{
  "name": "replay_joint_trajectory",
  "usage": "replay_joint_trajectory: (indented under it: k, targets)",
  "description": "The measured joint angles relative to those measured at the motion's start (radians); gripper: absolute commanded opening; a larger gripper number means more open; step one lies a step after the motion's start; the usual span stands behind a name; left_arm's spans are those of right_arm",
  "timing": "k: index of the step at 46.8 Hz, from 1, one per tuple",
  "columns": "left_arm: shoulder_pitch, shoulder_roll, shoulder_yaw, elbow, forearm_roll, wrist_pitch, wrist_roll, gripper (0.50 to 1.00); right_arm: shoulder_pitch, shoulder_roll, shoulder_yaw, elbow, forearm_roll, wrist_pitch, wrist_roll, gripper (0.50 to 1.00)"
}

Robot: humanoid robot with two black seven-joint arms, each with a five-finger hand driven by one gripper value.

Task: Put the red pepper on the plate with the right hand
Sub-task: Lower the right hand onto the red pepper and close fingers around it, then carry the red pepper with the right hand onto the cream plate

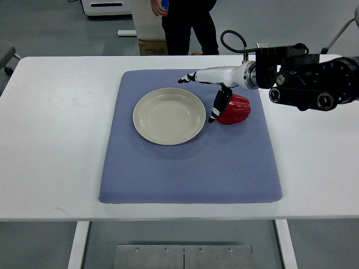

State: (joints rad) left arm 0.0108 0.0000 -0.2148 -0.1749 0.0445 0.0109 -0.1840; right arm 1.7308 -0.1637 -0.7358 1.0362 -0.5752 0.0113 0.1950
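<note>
Right hand point(216, 92) over the blue mat point(190, 168), fingers point(217, 106) spread and released, above red pepper point(236, 110) beside empty plate point(169, 116).

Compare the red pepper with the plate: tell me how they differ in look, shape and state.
The red pepper is glossy red; the plate is pale cream and matte. The pepper is lumpy and lies on its side; the plate is round, shallow and flat. The right hand reaches over the pepper, a dark-tipped finger above its left side; the plate is untouched and holds nothing. Both rest on the blue mat, side by side, pepper to the plate's right.
</note>
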Motion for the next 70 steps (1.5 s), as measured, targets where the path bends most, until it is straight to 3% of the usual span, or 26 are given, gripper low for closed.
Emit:
replay_joint_trajectory:
  k: [7,21,33,47,53,57,63,70]
  targets:
    - [0.000,0.000,0.000,0.000,0.000,0.000,0.000,1.000,-0.006,0.013,-0.026,-0.022,0.004,0.014,-0.045,1.000]
    - [0.000,0.000,0.000,0.000,0.000,0.000,0.000,1.000,-0.049,0.009,-0.029,-0.076,0.018,0.038,-0.052,1.000]
    - [0.000,0.000,0.000,0.000,0.000,0.000,0.000,1.000,-0.155,0.012,-0.023,-0.216,0.031,0.040,-0.061,1.000]
    - [0.000,0.000,0.000,0.000,0.000,0.000,0.000,1.000,-0.168,0.013,-0.018,-0.226,0.035,0.060,-0.063,0.880]
    - [0.000,0.000,0.000,0.000,0.000,0.000,0.000,1.000,-0.192,0.015,-0.017,-0.253,0.034,0.061,-0.063,0.866]
    - [0.000,0.000,0.000,0.000,0.000,0.000,0.000,1.000,-0.201,0.025,-0.017,-0.269,0.034,0.060,-0.063,0.780]
    - [0.000,0.000,0.000,0.000,0.000,0.000,0.000,1.000,-0.199,0.030,-0.016,-0.271,0.040,0.060,-0.063,0.500]
    - [0.000,0.000,0.000,0.000,0.000,0.000,0.000,1.000,-0.192,0.030,-0.001,-0.271,0.043,0.062,-0.063,0.500]
